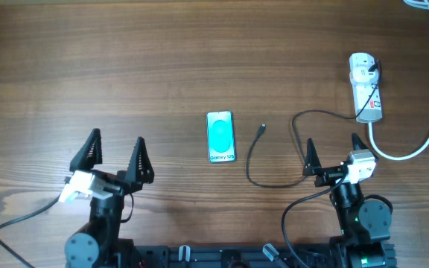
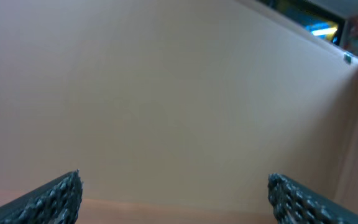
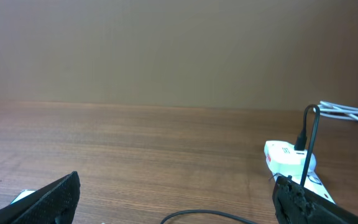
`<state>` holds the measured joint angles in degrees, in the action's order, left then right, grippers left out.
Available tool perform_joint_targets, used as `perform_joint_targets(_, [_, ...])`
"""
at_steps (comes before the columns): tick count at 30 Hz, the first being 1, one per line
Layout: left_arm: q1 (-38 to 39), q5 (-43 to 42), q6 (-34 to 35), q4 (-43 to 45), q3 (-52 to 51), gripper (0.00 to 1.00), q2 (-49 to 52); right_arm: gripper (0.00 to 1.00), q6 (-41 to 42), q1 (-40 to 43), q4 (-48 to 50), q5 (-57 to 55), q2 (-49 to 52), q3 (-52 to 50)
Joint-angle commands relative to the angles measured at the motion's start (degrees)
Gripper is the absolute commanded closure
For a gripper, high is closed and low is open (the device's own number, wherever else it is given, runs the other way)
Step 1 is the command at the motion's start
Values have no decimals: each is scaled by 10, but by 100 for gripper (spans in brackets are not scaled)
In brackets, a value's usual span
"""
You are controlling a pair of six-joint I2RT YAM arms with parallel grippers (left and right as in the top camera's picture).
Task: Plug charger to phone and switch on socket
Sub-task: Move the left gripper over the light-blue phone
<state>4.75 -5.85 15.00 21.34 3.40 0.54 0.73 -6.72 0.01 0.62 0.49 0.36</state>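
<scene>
The right gripper (image 1: pixel 332 143) is held wide open and empty, the left gripper (image 1: pixel 118 138) likewise. The thin black charger cable (image 1: pixel 248 164) is laid between the small cyan-screened phone (image 1: pixel 220 137) and the white power strip (image 1: pixel 365 89), into which it is plugged. It is judged light and limp, best taken just behind the small connector tip (image 1: pixel 263 129).

Left gripper (image 1: pixel 117 140) sits low-left of the phone (image 1: pixel 220 137), jaws spread wide, nothing between them, fingers pointing away from the base. Right gripper (image 1: pixel 332 141) sits right of the phone, slightly lower, jaws equally wide, empty. Both arms folded low behind their grippers.
</scene>
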Motion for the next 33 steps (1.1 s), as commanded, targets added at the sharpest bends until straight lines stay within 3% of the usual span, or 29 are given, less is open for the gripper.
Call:
perform_joint_targets(1, [-3,-23,12,-31,106,0,17,0,-7,-2,2,8,2,0])
perform_joint_targets(4, [-3,-41,20,-163,236,0,79,1,-7,-2,2,8,2,0])
perform_joint_targets(5, [-3,-44,20,-282,323,0,131,0,-7,-2,2,8,2,0])
perform_joint_targets(8, [-3,-38,17,-508,483,0,252,0,-7,-2,2,8,2,0])
perform_joint_targets(11, [-3,-90,18,-654,614,0,371,0,-7,-2,2,8,2,0])
perform_joint_targets(13, [-3,-151,22,-703,664,0,422,0,-7,-2,2,8,2,0])
perform_joint_targets(16, [-2,-201,22,-699,685,0,473,0,-7,-2,2,8,2,0])
perform_joint_targets(21, [25,-192,57,-711,692,1,545,0,-7,-2,2,8,2,0])
perform_joint_targets(26, [84,-112,67,-792,737,1,659,0,-7,-2,2,8,2,0])
perform_joint_targets(33, [168,30,119,-956,897,1,862,0,-7,-2,2,8,2,0])
